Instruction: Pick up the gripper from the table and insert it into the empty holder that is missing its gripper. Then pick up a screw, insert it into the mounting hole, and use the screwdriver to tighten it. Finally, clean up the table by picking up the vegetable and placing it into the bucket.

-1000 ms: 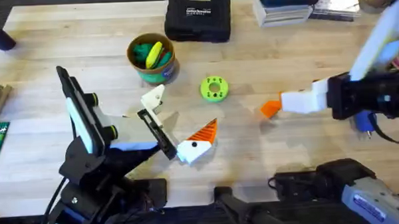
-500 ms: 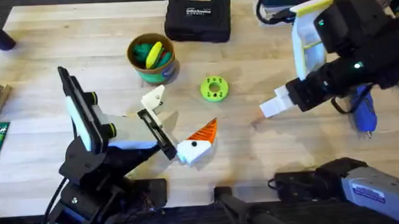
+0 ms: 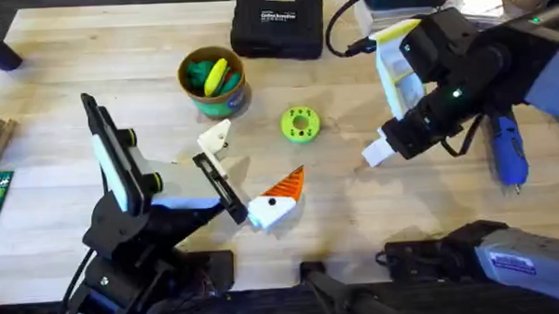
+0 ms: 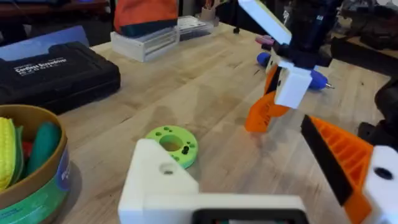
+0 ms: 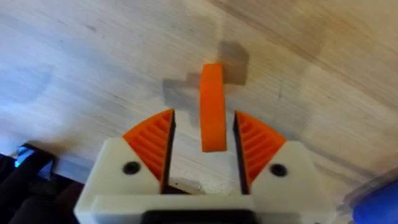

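1. Two orange pads of the right gripper (image 5: 204,152) flank the orange gripper (image 5: 212,106) w/ gaps each side, so spread, not yet pinching; part hangs or stands over bare desk (image 3: 291,231), contact unclear
2. Risk: thin edge-on piece could tip or twist if one pad lands first, skewing the grasp
3. Its long axis runs straight out along the fingers, tip pointing away from the wrist
4. Left gripper (image 3: 253,191) sits by the lime disc (image 3: 300,124), can't tell its state
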Controlling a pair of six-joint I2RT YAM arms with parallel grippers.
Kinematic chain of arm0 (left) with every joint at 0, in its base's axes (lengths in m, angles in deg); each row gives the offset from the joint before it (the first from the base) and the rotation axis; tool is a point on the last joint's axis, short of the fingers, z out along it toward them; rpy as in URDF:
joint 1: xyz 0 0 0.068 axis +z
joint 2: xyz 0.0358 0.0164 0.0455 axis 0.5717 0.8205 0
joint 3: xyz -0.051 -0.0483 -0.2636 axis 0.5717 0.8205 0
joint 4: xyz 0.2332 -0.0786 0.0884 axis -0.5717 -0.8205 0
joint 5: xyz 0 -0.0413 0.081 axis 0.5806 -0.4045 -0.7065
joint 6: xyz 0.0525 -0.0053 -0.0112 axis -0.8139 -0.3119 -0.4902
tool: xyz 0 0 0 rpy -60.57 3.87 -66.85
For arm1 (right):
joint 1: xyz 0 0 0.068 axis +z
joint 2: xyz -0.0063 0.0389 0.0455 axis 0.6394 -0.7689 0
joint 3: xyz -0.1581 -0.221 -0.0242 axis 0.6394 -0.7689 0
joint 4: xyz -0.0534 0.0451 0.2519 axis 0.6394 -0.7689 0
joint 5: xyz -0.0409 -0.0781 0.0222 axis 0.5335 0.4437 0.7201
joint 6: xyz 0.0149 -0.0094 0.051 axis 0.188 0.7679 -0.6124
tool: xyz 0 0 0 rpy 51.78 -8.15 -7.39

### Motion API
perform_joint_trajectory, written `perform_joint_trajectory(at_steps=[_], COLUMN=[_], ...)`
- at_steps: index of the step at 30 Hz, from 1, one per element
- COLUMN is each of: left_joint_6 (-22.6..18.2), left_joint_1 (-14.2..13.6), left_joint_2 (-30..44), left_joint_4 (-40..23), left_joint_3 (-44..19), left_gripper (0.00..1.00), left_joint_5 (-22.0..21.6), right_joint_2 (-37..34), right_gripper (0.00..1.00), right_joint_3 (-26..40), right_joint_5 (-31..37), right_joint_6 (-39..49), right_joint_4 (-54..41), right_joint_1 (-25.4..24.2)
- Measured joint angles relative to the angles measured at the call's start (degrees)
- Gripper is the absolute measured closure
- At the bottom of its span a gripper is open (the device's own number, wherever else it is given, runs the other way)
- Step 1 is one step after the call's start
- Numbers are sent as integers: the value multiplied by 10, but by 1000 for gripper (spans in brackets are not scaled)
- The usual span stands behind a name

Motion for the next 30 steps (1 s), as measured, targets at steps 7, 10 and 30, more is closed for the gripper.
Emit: perform_joint_trajectory(at_steps=[7,10,30], left_joint_6=[0,0,0], left_joint_1=[0,0,0], left_joint_2=[0,0,0], left_joint_4=[0,0,0], left_joint_3=[0,0,0], left_gripper=[15,15,15], left_joint_5=[0,0,0], right_joint_2=[0,1,119], right_gripper=[757,974,985], right_joint_3=[0,0,53], right_joint_5=[2,7,-168], right_joint_6=[2,2,-34], right_joint_4=[0,2,160], right_joint_1=[0,0,-66])
